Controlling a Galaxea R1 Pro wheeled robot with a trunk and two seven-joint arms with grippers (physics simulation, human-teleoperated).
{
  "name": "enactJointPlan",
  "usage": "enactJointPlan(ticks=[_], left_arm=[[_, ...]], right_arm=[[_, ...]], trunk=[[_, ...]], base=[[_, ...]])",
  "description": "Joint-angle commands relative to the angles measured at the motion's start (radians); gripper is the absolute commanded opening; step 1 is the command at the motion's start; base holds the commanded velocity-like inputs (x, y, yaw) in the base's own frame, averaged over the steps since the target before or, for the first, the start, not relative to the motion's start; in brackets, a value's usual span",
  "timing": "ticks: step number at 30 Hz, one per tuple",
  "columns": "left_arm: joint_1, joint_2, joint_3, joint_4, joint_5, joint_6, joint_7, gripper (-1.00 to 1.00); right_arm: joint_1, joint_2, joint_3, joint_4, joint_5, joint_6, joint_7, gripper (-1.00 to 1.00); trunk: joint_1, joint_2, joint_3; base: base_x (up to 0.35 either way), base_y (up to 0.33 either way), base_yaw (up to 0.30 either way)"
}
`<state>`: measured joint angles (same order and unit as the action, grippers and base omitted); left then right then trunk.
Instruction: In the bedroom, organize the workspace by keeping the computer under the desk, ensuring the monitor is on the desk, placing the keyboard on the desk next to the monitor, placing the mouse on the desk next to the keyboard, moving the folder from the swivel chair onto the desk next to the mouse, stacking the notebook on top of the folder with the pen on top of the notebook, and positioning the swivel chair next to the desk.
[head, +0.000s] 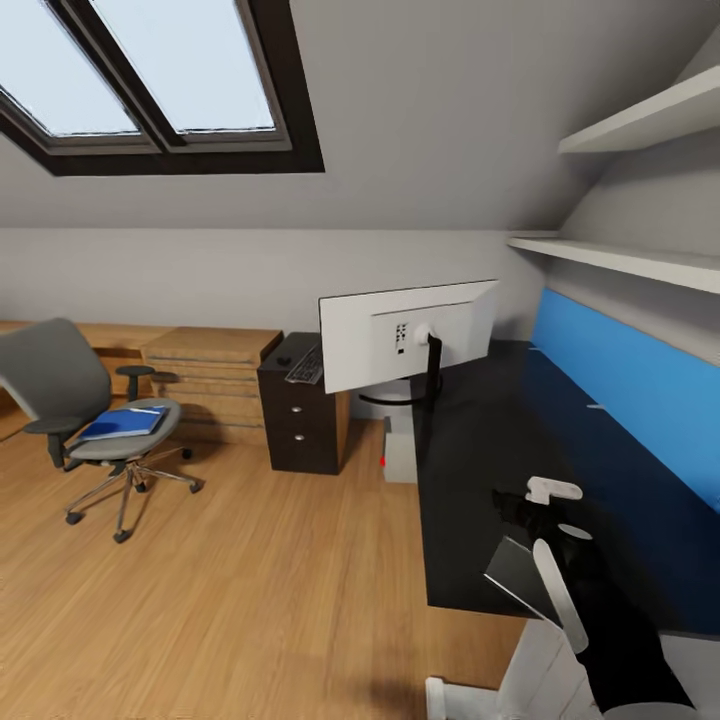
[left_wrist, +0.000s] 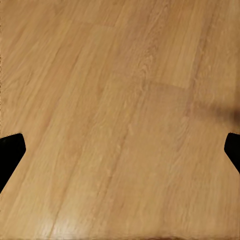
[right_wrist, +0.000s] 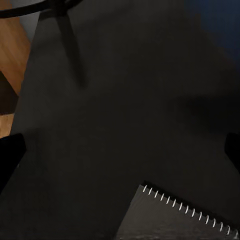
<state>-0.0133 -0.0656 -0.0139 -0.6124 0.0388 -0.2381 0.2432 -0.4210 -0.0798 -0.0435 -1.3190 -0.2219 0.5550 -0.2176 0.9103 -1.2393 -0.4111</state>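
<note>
Head view, desk: the desk (head: 470, 470) runs along the blue back panel (head: 620, 400). Its black top is mostly bare, so there is plenty of room for laying things out.
Head view, monitor: the monitor (head: 405, 335) stands on the desk's far end, white back towards us. That part looks done.
Head view, computer: the computer (head: 400, 455) sits on the floor under the desk's far end, where it belongs.
Head view, keyboard and mouse: the keyboard (head: 305, 365) and mouse (head: 284, 361) lie on a dark drawer cabinet (head: 300, 420) just beyond the desk's far end. They are not yet on the desk.
Head view, chair: the chair (head: 90, 420) is well apart from the desk, out on the wood floor (head: 250, 590). The folder (head: 122, 424) lies flat on its seat, with a thin pale stick on it, possibly the pen (head: 147, 410).
Head view, right arm: the right gripper (head: 520, 512) hangs over the desk's near end. A flat grey slab beside the arm there is probably the notebook (head: 513, 578).
Left wrist view: the left gripper (left_wrist: 120, 150) is off the desk, over bare floor. Its jaws are spread wide with nothing between them.
Right wrist view: the right gripper (right_wrist: 120, 150) is over the desk top, jaws wide apart and empty. The notebook's spiral edge shows close under the wrist, apparently resting on the desk and waiting for the folder.
</note>
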Motion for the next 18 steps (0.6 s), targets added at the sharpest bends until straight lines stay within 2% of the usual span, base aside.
enactJointPlan(ticks=[1, 2, 6, 14, 18], left_arm=[[-0.001, 0.000, -0.002, 0.000, 0.004, -0.003, 0.003, 1.00], [-0.001, 0.000, -0.001, 0.001, 0.004, -0.002, 0.004, 1.00], [-0.001, 0.000, -0.001, 0.003, 0.004, 0.002, 0.004, 1.00], [-0.001, 0.001, -0.001, 0.003, 0.004, 0.003, 0.004, 1.00], [-0.001, 0.001, -0.001, 0.003, 0.004, 0.003, 0.004, 1.00]], right_arm=[[0.000, 0.004, 0.001, -0.003, -0.010, 0.003, -0.009, 1.00], [0.000, 0.018, 0.000, -0.008, -0.010, 0.003, -0.009, 1.00], [0.002, 0.023, -0.001, -0.011, -0.010, 0.003, -0.009, 1.00], [0.002, 0.024, -0.002, -0.011, -0.009, 0.002, -0.009, 1.00], [0.002, 0.024, -0.002, -0.010, -0.008, 0.002, -0.009, 1.00]], trunk=[[0.000, -0.001, -0.001], [0.000, -0.001, -0.001], [0.000, -0.001, -0.001], [0.000, -0.001, -0.001], [0.000, -0.001, 0.000]], base=[[-0.205, 0.000, 0.000], [-0.284, 0.000, 0.000], [-0.311, 0.000, 0.000], [-0.332, 0.000, -0.002], [-0.336, 0.000, -0.110]])
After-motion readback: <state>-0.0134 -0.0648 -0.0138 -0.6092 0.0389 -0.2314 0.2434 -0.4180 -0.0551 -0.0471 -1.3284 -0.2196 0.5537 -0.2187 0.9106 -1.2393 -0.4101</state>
